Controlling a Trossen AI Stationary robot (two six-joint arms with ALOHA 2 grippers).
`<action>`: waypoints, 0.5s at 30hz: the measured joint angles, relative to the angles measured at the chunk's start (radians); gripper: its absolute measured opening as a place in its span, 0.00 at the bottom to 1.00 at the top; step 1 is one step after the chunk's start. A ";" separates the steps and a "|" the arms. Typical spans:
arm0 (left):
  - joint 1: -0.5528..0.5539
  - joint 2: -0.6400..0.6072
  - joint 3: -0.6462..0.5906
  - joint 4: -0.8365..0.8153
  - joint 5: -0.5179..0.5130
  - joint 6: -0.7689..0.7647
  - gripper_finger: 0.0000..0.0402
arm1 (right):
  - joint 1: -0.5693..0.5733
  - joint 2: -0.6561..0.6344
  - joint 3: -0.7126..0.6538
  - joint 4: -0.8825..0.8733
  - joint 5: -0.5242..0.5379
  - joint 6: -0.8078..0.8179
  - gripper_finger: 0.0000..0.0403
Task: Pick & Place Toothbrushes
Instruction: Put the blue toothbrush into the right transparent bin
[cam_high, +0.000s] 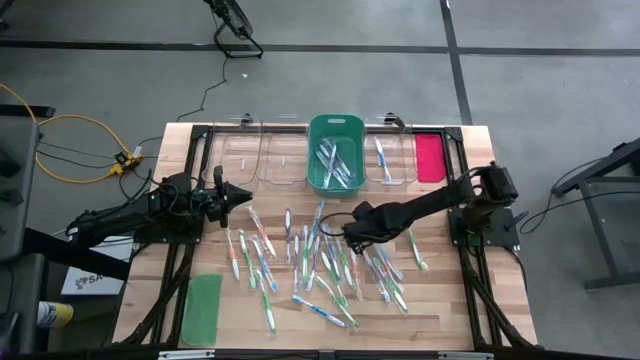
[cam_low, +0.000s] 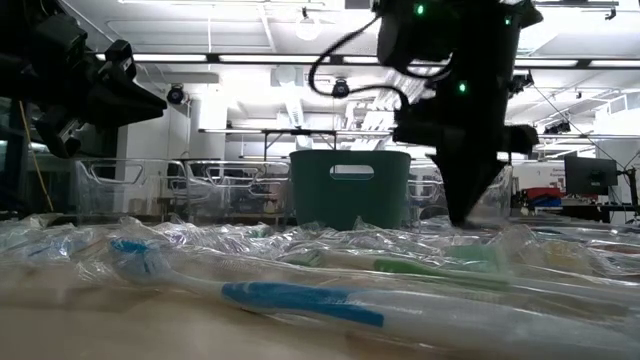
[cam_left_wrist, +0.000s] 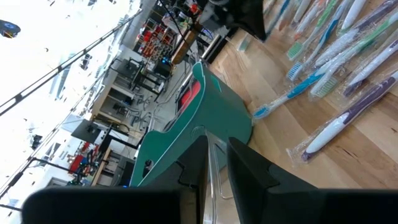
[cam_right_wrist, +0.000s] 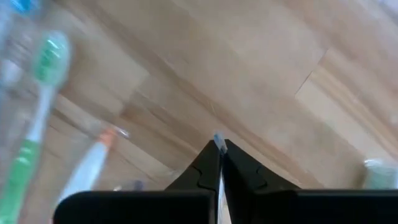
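At frame centre, right claw (cam_high: 352, 236) pinched shut on a thin wrapper edge among scattered toothbrushes (cam_high: 330, 262) on the desk (cam_high: 440, 310); so slight a grip may slip on lifting; left claw (cam_high: 243, 192) narrowly parted, empty.

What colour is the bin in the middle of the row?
Green bin, clearest in the high view.

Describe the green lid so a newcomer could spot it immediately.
Start at the wooden table seen from above and go to its near left corner. The green lid lies flat there, left of the scattered toothbrushes. It is a plain green rectangle; the red lid sits at the far right corner.
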 joint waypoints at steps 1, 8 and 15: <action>0.000 0.000 0.000 0.000 0.000 0.000 0.14 | 0.000 -0.019 0.000 -0.003 0.005 0.000 0.01; 0.000 0.000 0.000 0.000 0.000 0.000 0.14 | -0.005 -0.187 0.000 -0.004 0.087 -0.026 0.01; 0.000 0.000 0.000 0.000 0.000 0.000 0.14 | -0.040 -0.381 0.000 0.000 0.191 -0.111 0.01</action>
